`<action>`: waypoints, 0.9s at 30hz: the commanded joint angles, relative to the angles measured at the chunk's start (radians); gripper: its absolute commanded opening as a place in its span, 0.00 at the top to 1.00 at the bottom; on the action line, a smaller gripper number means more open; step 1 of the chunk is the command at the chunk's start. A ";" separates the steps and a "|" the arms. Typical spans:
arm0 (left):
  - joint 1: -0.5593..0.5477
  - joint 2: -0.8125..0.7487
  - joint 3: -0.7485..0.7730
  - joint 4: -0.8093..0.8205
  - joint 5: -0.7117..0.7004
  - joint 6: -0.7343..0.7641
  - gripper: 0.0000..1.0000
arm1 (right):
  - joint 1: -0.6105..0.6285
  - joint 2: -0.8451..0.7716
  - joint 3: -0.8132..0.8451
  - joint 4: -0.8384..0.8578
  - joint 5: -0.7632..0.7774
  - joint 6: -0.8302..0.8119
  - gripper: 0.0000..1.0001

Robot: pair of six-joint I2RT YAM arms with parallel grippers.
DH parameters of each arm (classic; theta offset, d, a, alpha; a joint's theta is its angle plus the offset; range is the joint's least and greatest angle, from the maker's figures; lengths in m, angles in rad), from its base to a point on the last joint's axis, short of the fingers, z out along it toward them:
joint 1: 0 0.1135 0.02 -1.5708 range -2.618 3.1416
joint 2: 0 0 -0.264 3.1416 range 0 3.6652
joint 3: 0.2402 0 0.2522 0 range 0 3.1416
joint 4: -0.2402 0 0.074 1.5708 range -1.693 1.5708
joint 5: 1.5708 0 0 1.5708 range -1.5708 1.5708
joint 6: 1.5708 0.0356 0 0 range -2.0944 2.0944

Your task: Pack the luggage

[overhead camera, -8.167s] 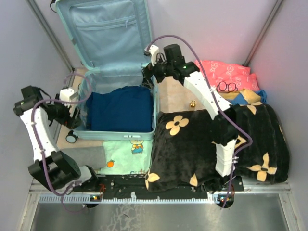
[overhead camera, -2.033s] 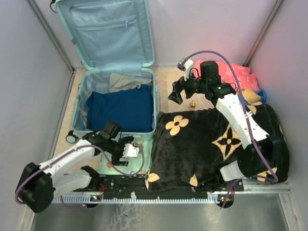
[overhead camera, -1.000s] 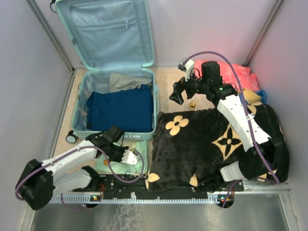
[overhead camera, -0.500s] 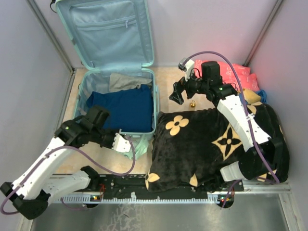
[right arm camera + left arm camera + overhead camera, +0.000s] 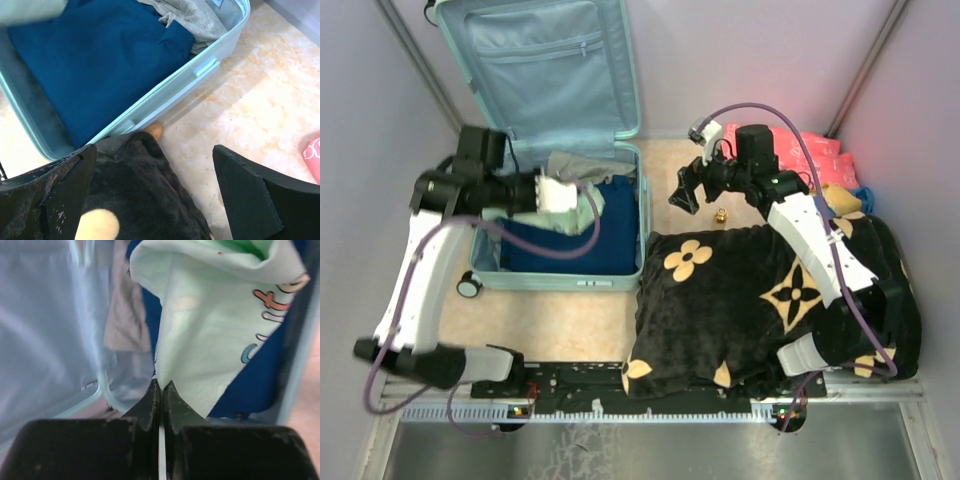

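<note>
**Holding mint shirt over open luggage**

See the luggage (image 5: pixel 570 272) at the far left of the surface (image 5: pixel 570 315), lid propped up against the back wall, tray lying flat.

Gripping a mint shirt (image 5: pixel 582 212) (image 5: pixel 210 340) in the left tool (image 5: pixel 552 195) (image 5: pixel 160 385). Fingers pinched together on a fold of it in the left wrist view. Hanging it above the tray, over the clothes already inside.

Hovering the right tool (image 5: pixel 685 195) (image 5: pixel 152 195) with jaws spread wide and holding nothing, above bare surface just right of the luggage's right wall.

Around it:
- Small gold object (image 5: pixel 721 214) on the surface just beside the right tool. Too small to identify.
- Black blanket (image 5: pixel 740 300) (image 5: pixel 140 200) with tan flower motifs filling the near right. Left edge just beside the luggage's near-right corner. Cannot tell if touching.
- Pink cloth (image 5: pixel 810 155) at the far right, partly hidden by the right arm. Yellow and blue fabric showing just in front of it.

Count:
- One luggage.
- Two garments lying in the tray: navy garment (image 5: pixel 610 235) (image 5: pixel 95 65) across the middle, grey garment (image 5: pixel 578 165) (image 5: pixel 192 15) at the hinge end.
- One shirt in the air.
- One blanket.
- One black wheel (image 5: pixel 468 286) visible, at the near-left corner.
</note>
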 commanded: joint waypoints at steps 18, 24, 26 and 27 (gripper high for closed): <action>0.215 0.782 0.420 0.241 0.247 0.299 0.61 | -0.096 0.099 0.096 0.033 0.019 -0.004 0.01; 0.212 0.805 0.396 0.232 0.312 0.202 0.23 | -0.149 0.167 0.144 -0.031 0.020 -0.051 0.01; 0.207 0.795 0.361 0.228 0.334 0.187 0.22 | -0.176 0.205 0.178 -0.055 -0.003 -0.058 0.01; 0.205 0.791 0.345 0.237 0.341 0.175 0.22 | -0.190 0.240 0.204 -0.066 -0.011 -0.059 0.01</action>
